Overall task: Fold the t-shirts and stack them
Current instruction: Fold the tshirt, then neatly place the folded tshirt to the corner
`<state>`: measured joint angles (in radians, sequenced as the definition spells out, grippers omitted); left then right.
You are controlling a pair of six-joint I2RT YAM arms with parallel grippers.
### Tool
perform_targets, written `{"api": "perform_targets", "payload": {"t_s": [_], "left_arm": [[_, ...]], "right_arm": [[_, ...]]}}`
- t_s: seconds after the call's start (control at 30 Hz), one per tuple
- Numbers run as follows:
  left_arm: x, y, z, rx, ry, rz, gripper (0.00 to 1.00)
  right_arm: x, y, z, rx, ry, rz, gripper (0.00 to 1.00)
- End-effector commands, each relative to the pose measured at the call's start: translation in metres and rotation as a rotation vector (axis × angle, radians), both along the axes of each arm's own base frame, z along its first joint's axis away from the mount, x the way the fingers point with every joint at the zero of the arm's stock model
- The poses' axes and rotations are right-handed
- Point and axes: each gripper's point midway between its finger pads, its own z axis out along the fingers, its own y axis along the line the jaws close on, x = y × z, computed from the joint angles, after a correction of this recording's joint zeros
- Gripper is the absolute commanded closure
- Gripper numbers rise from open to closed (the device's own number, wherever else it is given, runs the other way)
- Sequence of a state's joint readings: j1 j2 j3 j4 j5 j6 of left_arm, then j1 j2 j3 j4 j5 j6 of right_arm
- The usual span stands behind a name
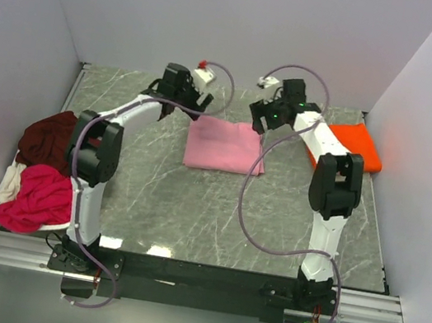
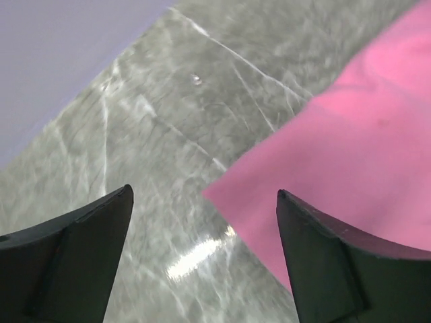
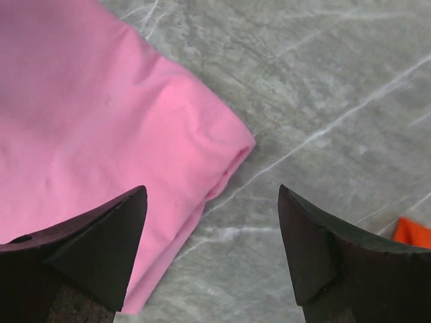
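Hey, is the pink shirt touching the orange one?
Apart. In the right wrist view, a stretch of marble table shows between the pink shirt at its folded corner and the orange shirt at the frame's edge.

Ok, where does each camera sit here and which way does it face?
Top external: above and behind the bases, facing down and forward over the table; left arm and right arm show whole, reaching toward the folded pink t-shirt.
Left wrist: on the left wrist, facing down past the open left gripper at that shirt's corner.
Right wrist: on the right wrist, facing down past the open right gripper at another corner, with the orange t-shirt at the edge.
Shared: all three see the pink t-shirt and table.
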<state>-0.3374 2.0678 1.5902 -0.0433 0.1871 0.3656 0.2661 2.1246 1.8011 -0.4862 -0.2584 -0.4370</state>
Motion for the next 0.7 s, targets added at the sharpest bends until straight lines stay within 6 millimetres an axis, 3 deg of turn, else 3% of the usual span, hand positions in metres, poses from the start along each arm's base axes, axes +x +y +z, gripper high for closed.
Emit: {"api": "perform_targets", "payload": {"t_s": [0.0, 0.07, 0.1, 0.17, 0.2, 0.37, 0.4, 0.5, 0.67], "left_arm": [[-0.009, 0.022, 0.109, -0.295, -0.008, 0.194, 0.08], [-0.024, 0.017, 0.112, -0.382, 0.074, 0.185, 0.09], [-0.042, 0.006, 0.110, -0.461, 0.161, 0.129, 0.09], [-0.058, -0.006, 0.102, -0.540, 0.247, 0.094, 0.10], [-0.072, -0.017, 0.089, -0.585, 0.342, 0.053, 0.12], [-0.088, -0.025, 0.039, -0.668, 0.536, 0.128, 0.30], [-0.095, -0.026, 0.020, -0.666, 0.583, 0.163, 0.31], [-0.104, -0.025, -0.013, -0.637, 0.647, 0.222, 0.34], [-0.116, -0.026, -0.054, -0.586, 0.728, 0.304, 0.37]], "right_arm": [[-0.010, -0.004, 0.054, 0.315, 0.076, -0.075, 0.15], [-0.023, 0.002, 0.040, 0.394, 0.196, -0.073, 0.14], [-0.033, 0.006, 0.033, 0.412, 0.264, -0.072, 0.14], [-0.044, 0.014, 0.017, 0.468, 0.369, -0.096, 0.15], [-0.043, 0.016, 0.013, 0.492, 0.396, -0.140, 0.15], [-0.035, 0.000, -0.021, 0.469, 0.425, -0.370, 0.13], [-0.035, -0.006, -0.030, 0.455, 0.435, -0.444, 0.12], [-0.041, -0.012, -0.047, 0.408, 0.447, -0.545, 0.12], [-0.049, -0.011, -0.060, 0.355, 0.434, -0.596, 0.12]]}}
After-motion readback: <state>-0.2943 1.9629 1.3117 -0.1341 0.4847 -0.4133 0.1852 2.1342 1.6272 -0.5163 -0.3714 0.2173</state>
